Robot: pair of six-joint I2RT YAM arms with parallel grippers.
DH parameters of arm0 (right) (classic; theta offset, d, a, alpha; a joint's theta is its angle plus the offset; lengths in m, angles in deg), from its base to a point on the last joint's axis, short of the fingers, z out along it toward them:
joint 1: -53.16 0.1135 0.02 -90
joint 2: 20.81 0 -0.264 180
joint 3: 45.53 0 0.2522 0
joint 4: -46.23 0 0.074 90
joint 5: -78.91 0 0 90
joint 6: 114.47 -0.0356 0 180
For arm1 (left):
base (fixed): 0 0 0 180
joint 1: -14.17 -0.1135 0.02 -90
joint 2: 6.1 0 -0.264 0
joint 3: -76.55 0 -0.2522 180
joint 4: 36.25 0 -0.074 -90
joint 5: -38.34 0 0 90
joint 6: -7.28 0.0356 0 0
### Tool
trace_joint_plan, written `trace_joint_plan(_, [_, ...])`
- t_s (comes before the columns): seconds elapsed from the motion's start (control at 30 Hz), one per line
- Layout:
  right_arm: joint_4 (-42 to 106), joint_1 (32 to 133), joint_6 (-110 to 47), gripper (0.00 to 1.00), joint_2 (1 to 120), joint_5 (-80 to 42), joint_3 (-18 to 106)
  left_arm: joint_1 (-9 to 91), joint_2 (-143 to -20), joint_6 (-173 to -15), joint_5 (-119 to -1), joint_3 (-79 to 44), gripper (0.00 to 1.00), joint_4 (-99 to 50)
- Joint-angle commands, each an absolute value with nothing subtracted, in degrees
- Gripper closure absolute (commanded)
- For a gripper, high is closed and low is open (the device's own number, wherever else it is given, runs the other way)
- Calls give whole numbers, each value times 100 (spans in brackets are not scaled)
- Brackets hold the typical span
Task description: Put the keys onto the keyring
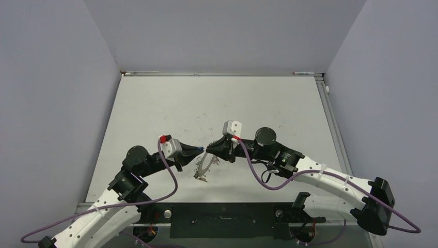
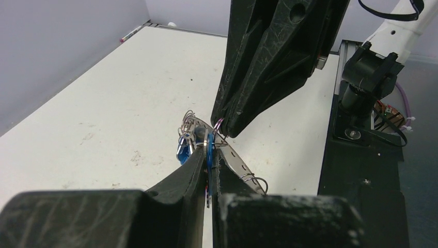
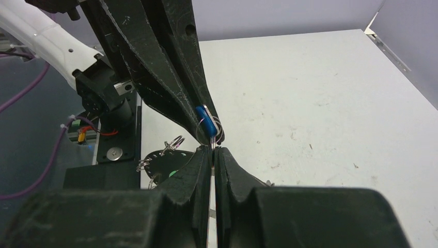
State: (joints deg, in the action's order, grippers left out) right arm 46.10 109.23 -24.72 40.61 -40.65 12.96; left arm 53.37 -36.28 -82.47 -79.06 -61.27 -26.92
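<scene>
Right wrist view shows left tool (image 3: 209,135) clenching the blue-tagged key (image 3: 206,123); left wrist view shows right tool (image 2: 223,129) gripping the keyring (image 2: 235,160).

Top camera: high above the keyring (image 1: 204,168), on its near side, looking down. Both wrist cameras: close in, facing it from opposite sides, sharing it.

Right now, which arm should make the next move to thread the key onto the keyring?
Left, I'd say. The left jaws are shut on the blue-tagged key, its loop right at the rim of the keyring; the right jaws pinch that rim and should just steady it.
</scene>
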Motion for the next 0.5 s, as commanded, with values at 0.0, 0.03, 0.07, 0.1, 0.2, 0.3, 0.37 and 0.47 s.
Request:
trace_joint_plan(0.0, [4290,10994,-2041,95,3948,-4115,1770,5446,-3592,-8039,-7842,-6014,100,-2759])
trace_joint_plan(0.03, [4280,10986,-2014,95,3869,-4041,1740,5453,-3587,-8017,-7786,-6016,100,-2733])
trace_joint_plan(0.07, [4326,10985,-2002,95,3774,-3989,1685,5466,-3597,-8005,-7728,-6015,100,-2717])
trace_joint_plan(0.1, [4418,10985,-2022,95,3689,-3955,1631,5475,-3617,-8003,-7681,-6016,100,-2700])
trace_joint_plan(0.2, [4840,10985,-2176,95,3527,-4032,1444,5503,-3702,-8015,-7847,-5992,100,-2683])
trace_joint_plan(0.3, [5164,10980,-2311,95,3481,-4184,1313,5504,-3732,-8103,-8034,-6006,100,-2740])
trace_joint_plan(0.37, [5340,10976,-2370,95,3371,-4137,1194,5504,-3701,-8118,-7979,-6014,100,-2739])
trace_joint_plan(0.47, [5565,10958,-2429,95,3139,-3870,988,5500,-3657,-8123,-7942,-6041,100,-2750])
